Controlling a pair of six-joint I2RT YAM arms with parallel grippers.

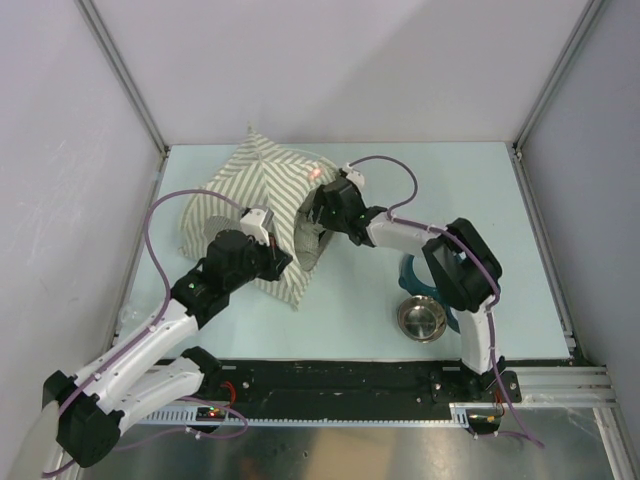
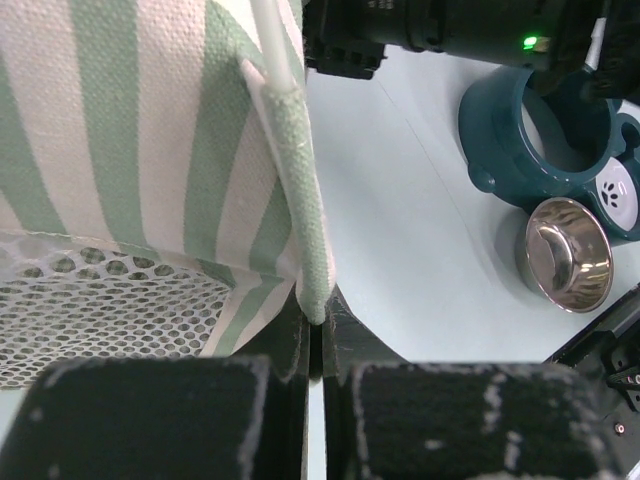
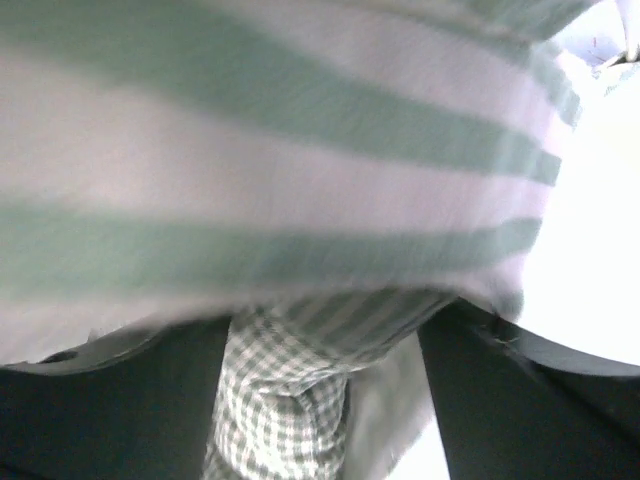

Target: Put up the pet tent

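Pale table [image 1: 500,200]; pet tent [image 2: 150,120] tight in left end effector [image 2: 318,318], right end effector [image 3: 325,350] agape; mesh [image 2: 100,300] in left wrist and top views.

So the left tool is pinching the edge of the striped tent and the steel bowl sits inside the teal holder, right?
Not quite. The steel bowl sits on the table beside the teal holder, not inside it; the left wrist view shows this. The left tool is indeed pinching the edge of the striped tent.

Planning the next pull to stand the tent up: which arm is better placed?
Left. The left gripper is shut on the pet tent at its trimmed edge; the right gripper stands open at the entrance and would likely need to grasp first.
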